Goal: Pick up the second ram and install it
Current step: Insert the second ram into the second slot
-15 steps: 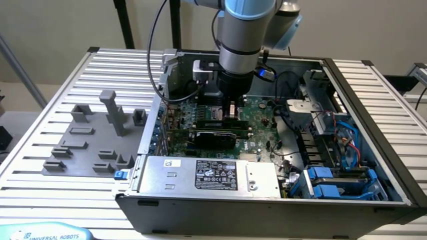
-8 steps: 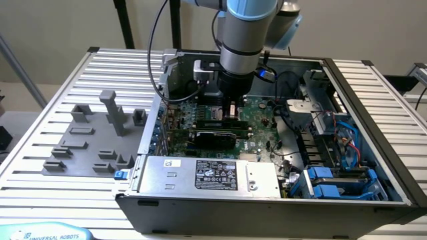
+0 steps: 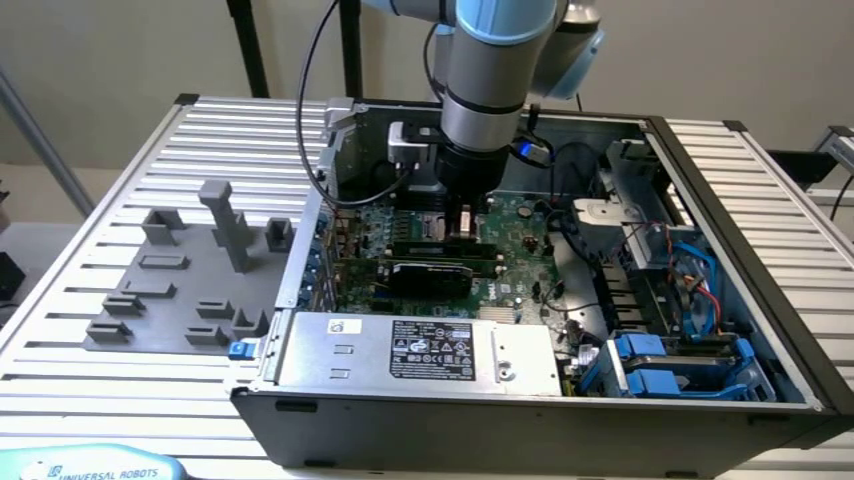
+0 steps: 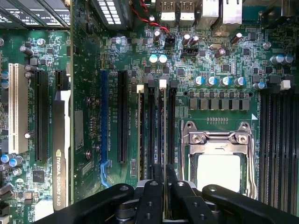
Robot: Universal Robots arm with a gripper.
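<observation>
Second ram (image 4: 164, 140): thin stick, edge-on, upright, held above the black slots (image 4: 171, 126) beside the CPU socket (image 4: 217, 161).
Gripper (image 4: 164, 189): fingers nearly closed, pinching the stick's top edge.
Motherboard (image 3: 514, 255): inside the open case (image 3: 400, 420).
Status: picked up; seating apparently incomplete.

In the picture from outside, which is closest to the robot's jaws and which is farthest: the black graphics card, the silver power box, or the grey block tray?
1. Black graphics card, just below the gripper inside the case.
2. Silver power box, at the case's front edge.
3. Grey block tray, outside the case, on the exterior view's left.
</observation>
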